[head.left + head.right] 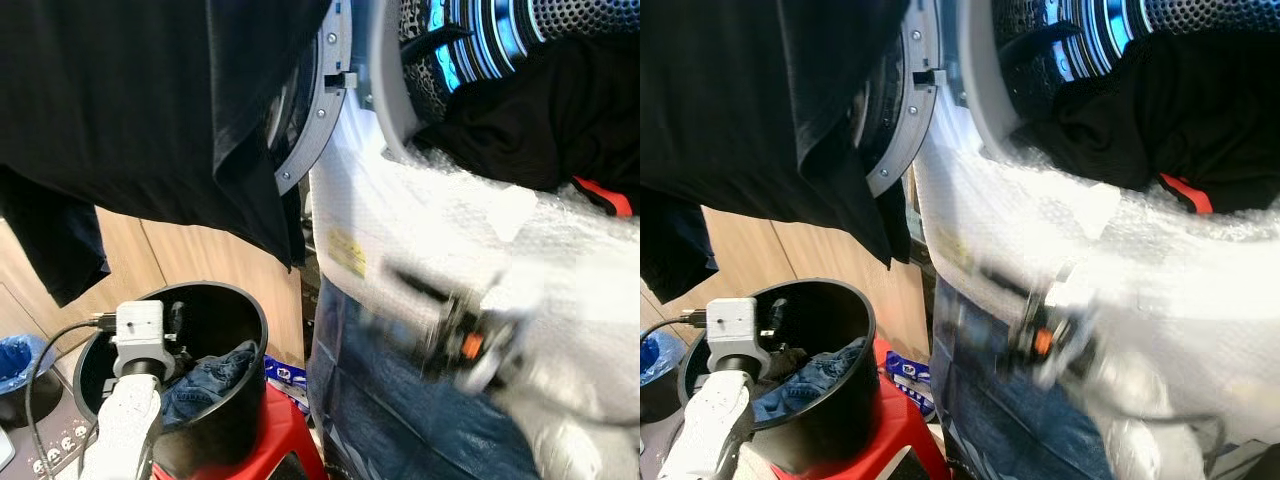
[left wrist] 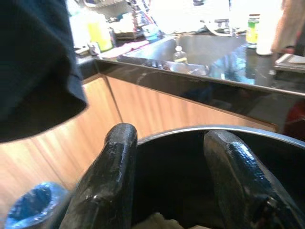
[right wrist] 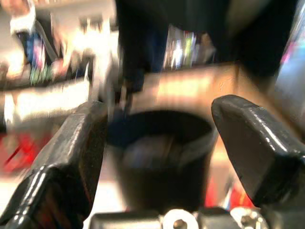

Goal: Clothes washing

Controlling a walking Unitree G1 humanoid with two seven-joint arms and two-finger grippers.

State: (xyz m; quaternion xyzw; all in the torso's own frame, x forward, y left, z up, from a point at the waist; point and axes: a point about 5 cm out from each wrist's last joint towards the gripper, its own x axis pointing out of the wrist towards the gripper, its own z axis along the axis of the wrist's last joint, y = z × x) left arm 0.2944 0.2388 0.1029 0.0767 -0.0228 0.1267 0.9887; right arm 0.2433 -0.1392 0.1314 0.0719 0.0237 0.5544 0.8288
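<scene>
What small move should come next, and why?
Probably lower the left gripper into the black bucket toward the blue jeans. Its jaws stand open at the rim, holding nothing, and denim lies inside. The right gripper is open and blurred, low in front of the washer drum.

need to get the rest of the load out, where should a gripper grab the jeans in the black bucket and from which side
Come from straight above through the open mouth of the black bucket; its tall walls block any side approach. Pinch the raised fold of the blue jeans, bunched against the wall nearer the washing machine and standing higher than the rest. The left gripper, fingers open, sits at the opposite rim.
</scene>
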